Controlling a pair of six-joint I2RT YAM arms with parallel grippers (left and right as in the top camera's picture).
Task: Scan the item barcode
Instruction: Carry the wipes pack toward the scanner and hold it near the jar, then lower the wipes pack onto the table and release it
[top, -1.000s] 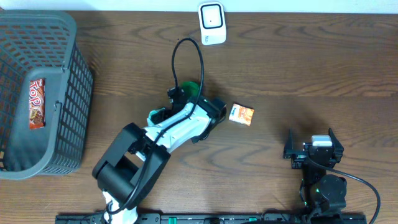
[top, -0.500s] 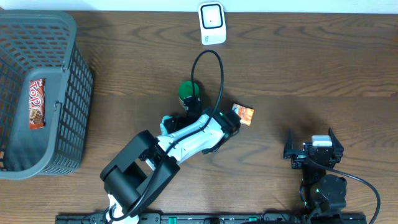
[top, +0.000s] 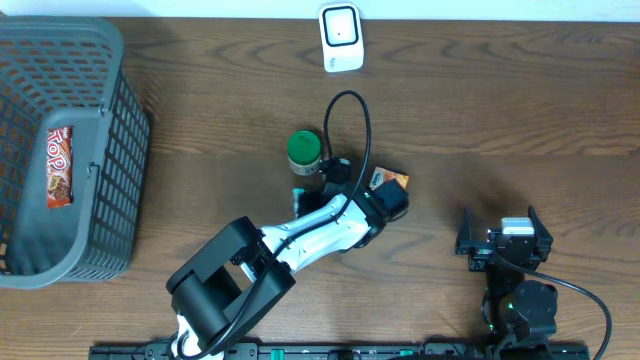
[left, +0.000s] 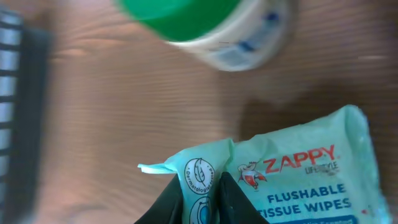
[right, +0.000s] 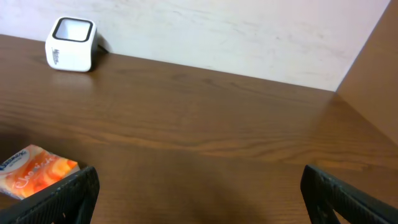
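- wipes pack (left: 298, 180) near green-lid jar (left: 205, 25), mid-table, its crimped end pinched in left gripper (left: 204, 194)
- soft, light, slick film, will likely sag; sealed edge looks the safest hold
- right gripper (right: 199, 196) wide, empty

Left claw (left: 205, 183) and wipes pack (left: 311, 180) swung right, reaching orange packet (top: 396, 180), green-lidded bottle (top: 304, 150) uncovered

The left arm (top: 300, 225), below the scanner (top: 341, 38), has glossy white shells between chunky black joint housings, and a thin black cable (top: 366, 130) loops off it. The right arm (top: 515, 290), below and right of the scanner, is black apart from a pale grey block and a small green light.
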